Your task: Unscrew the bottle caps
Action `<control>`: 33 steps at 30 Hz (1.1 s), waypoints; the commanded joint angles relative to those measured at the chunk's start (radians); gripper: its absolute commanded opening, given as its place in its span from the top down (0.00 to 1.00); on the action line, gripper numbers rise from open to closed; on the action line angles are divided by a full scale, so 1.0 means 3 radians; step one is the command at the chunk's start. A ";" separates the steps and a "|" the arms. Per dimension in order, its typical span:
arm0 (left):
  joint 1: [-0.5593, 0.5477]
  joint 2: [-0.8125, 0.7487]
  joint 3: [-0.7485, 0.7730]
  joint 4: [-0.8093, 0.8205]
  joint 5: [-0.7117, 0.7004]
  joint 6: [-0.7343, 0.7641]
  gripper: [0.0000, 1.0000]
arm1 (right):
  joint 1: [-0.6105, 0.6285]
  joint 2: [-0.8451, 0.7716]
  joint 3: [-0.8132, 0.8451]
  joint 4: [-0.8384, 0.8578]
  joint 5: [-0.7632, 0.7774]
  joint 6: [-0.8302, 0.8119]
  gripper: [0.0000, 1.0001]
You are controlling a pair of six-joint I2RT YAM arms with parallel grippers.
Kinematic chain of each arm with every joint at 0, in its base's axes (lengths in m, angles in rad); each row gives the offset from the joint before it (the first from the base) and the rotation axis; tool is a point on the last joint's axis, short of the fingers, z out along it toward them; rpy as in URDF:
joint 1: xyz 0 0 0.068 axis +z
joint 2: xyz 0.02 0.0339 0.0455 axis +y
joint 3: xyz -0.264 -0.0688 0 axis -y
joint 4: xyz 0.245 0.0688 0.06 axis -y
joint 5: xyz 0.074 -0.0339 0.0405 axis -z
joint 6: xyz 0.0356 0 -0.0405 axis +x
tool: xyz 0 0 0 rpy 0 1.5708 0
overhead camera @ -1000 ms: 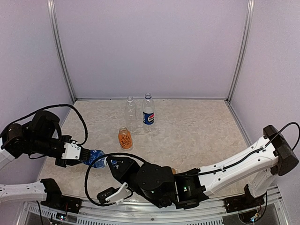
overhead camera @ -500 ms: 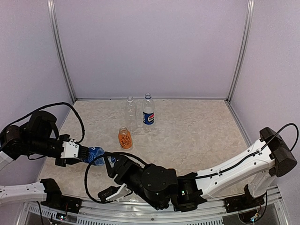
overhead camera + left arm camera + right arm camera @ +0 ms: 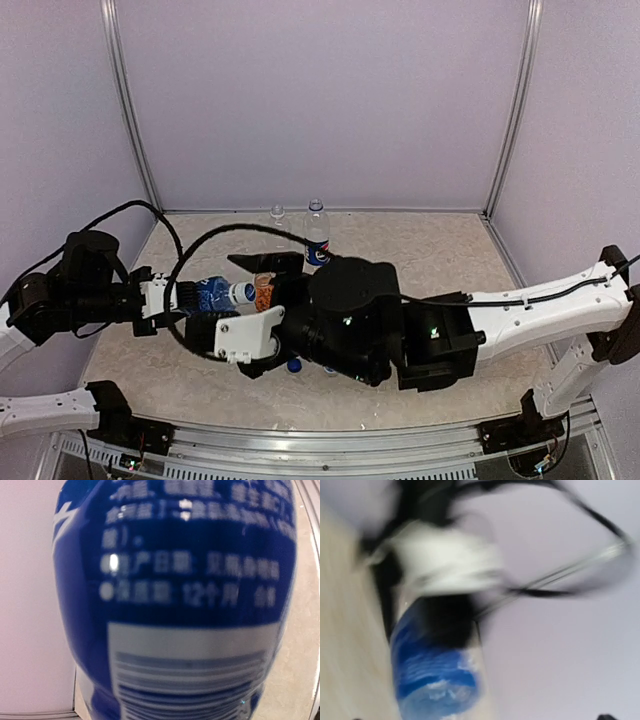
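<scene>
Near left wall [image 3: 60, 150], left tool [image 3: 186, 298] clamps bottle [image 3: 212, 293].

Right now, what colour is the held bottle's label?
Blue with white print on the bottle; left wrist view shows it best.

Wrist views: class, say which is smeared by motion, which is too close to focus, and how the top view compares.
Right wrist: heavy motion smear streaks the blue-label bottle. Left wrist: same bottle fills the frame, soft, print barely legible. Top external: sharp, evenly lit.
</scene>
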 commanded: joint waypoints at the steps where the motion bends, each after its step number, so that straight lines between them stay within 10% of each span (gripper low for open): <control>1: 0.0021 0.0010 -0.0169 0.0771 -0.0476 0.0082 0.75 | -0.0632 -0.0429 0.0213 -0.0685 -0.1370 0.2877 0.01; 10: 0.0016 0.0100 -0.0258 0.1164 -0.0828 0.0288 0.74 | -0.1549 -0.0286 0.0349 -0.1049 -0.2315 0.5582 0.16; 22: 0.0016 0.0109 -0.0264 0.1140 -0.0822 0.0333 0.74 | -0.1560 0.0075 0.0600 -0.1017 -0.3014 0.5746 0.40; 31: 0.0024 0.0111 -0.0263 0.1133 -0.0815 0.0340 0.74 | -0.1563 0.0238 0.0751 -0.1084 -0.3213 0.5733 1.00; 33: 0.0028 0.0109 -0.0256 0.1099 -0.0795 0.0328 0.74 | -0.1562 0.0223 0.0780 -0.1144 -0.3179 0.5624 1.00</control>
